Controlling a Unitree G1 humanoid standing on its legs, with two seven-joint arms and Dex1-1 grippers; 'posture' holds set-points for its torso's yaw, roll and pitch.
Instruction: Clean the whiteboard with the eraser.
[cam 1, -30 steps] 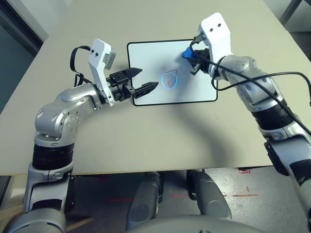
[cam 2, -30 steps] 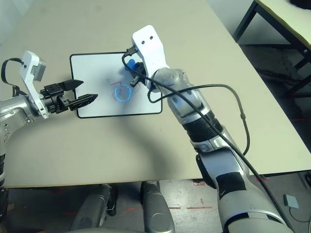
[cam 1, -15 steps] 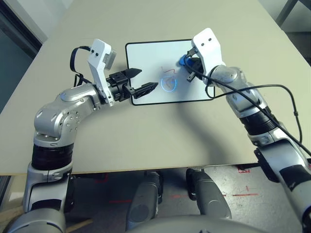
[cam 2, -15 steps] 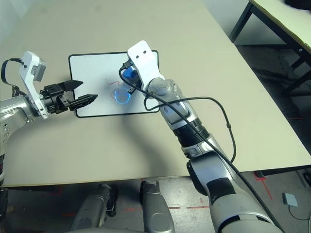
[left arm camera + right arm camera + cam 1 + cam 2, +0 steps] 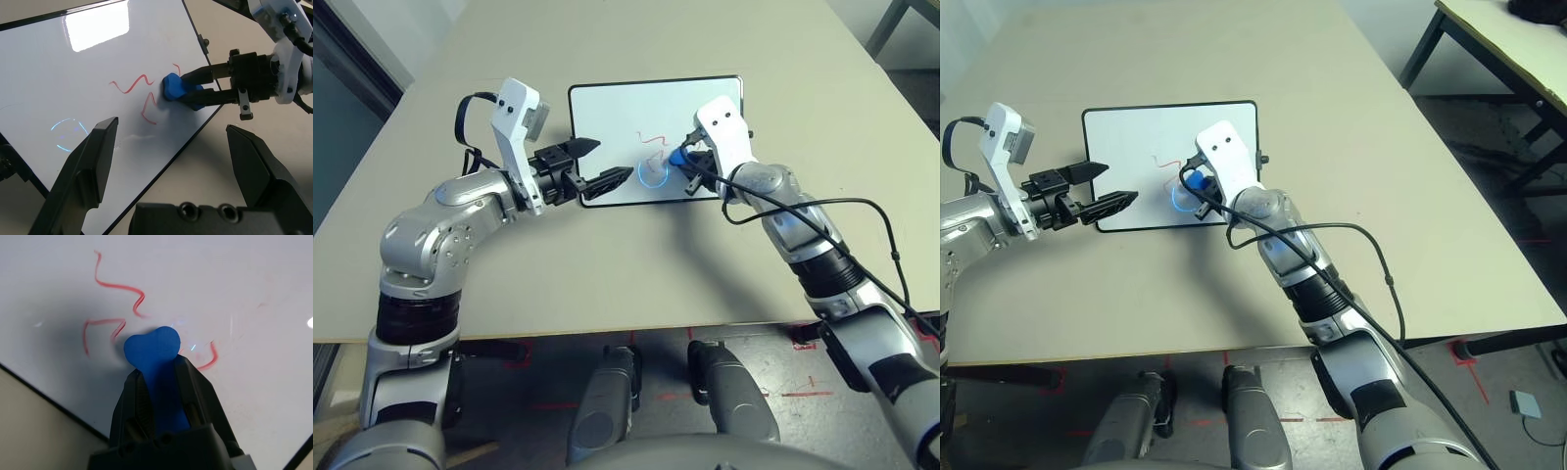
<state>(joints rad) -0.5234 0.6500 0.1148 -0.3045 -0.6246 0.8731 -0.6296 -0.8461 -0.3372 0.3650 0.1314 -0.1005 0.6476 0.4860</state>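
Note:
The whiteboard [image 5: 607,113] lies flat on the beige table, with red scribbles [image 5: 651,137] and a faint light-blue circle [image 5: 653,173] near its middle. My right gripper [image 5: 683,162] is shut on the blue eraser [image 5: 676,157]. It presses the eraser's tip [image 5: 151,350] onto the board right beside the red scribbles [image 5: 120,289]. My left gripper [image 5: 613,160] hovers open over the board's near left part, nothing between its fingers. From the left wrist, the eraser [image 5: 176,88] shows clamped between the right gripper's black fingers [image 5: 208,73].
The table [image 5: 636,274] has bare surface all around the board. A black cable [image 5: 862,211] trails from my right forearm. A small black knob [image 5: 1264,159] sticks out of the board's right edge. A second table [image 5: 1508,49] stands off to the far right.
My right gripper has carried the eraser from the board's far right area toward me and left, to the red scribbles by the circle. The left arm has stayed still.

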